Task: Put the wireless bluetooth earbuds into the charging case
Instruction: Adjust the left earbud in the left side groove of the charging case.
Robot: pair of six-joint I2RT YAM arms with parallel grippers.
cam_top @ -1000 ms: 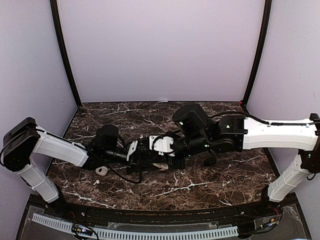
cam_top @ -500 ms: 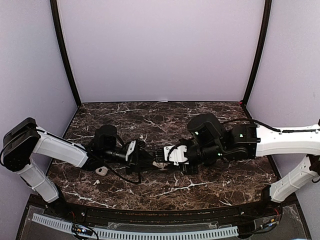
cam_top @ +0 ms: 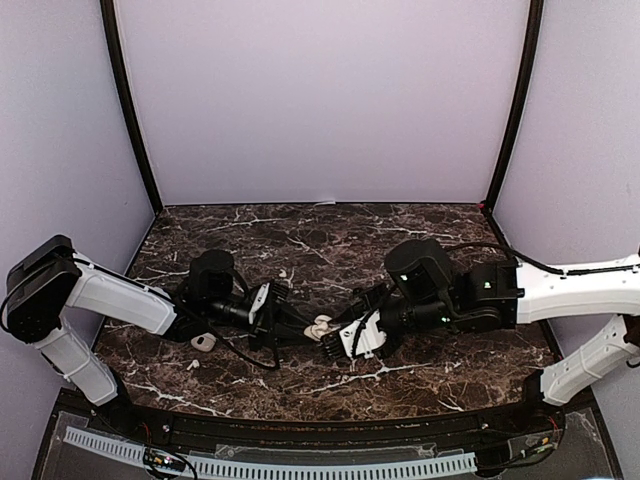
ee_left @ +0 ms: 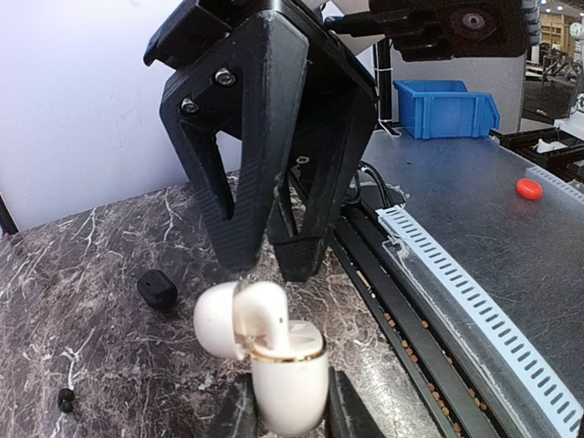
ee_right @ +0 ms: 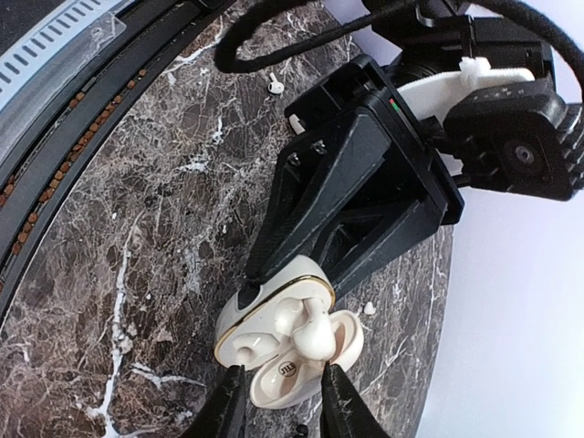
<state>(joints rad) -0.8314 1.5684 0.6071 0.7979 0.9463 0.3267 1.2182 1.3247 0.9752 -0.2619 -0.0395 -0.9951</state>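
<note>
Nothing legible anywhere: no words, no numbers. One candidate only: a tiny dark printed mark sits on the inner lid of the cream pebble-shaped plastic charging case (ee_right: 270,383), at six o'clock from the white stemmed plastic earbud (ee_right: 306,330), too small to read.

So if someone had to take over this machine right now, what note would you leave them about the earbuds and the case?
Left gripper: shut on the charging case, holding it up with the lid open.
Right gripper: jaws a little apart just above the case, gripping nothing that I can see.
Done: one white seated earbud rests in the case.
Left to do: the socket beside it looks empty. A white loose earbud lies on the table beyond the left gripper. It probably goes in next, with the left gripper keeping the case steady.
</note>
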